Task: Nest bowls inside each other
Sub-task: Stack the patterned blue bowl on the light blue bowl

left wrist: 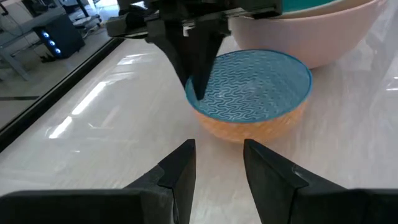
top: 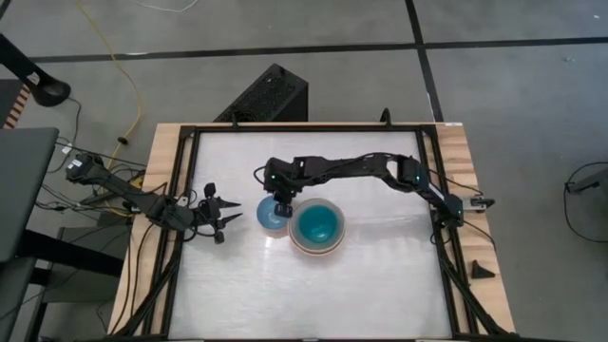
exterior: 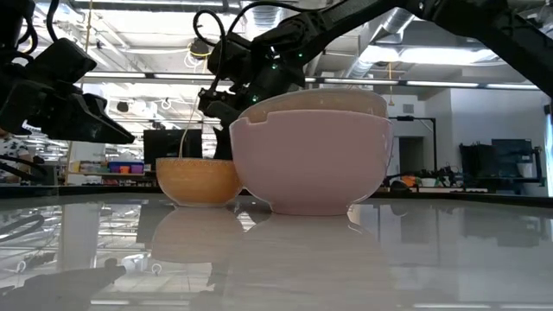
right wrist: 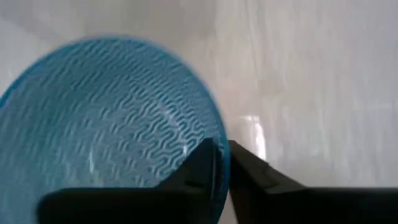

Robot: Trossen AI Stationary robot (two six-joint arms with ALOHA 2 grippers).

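The smallest bowl [top: 267, 217], light blue with a wavy pattern inside and orange outside [exterior: 199, 180], rests by its base on the white table, just left of a stack of nested bowls [top: 316, 228]. The stack has a pinkish outer bowl [exterior: 311, 168] and a teal one innermost. My right gripper [top: 282, 206] reaches in from the right and is shut on the small bowl's rim. At the table's left side, my left gripper [left wrist: 217, 165] waits open, pointing at the small bowl [left wrist: 249, 93] and clear of it. My right gripper pinches the small bowl's rim [right wrist: 219, 149] on its far side, near the stack. One finger [right wrist: 199, 168] is inside the bowl and the other outside. The fingers [left wrist: 200, 74] slant down from above. The bowl stands upright with its base on the table.
A black frame [top: 429, 190] borders the white table, with wooden strips outside it. A small black wedge [top: 482, 270] lies on the right strip. Bare table shows in front of the bowls and to their right.
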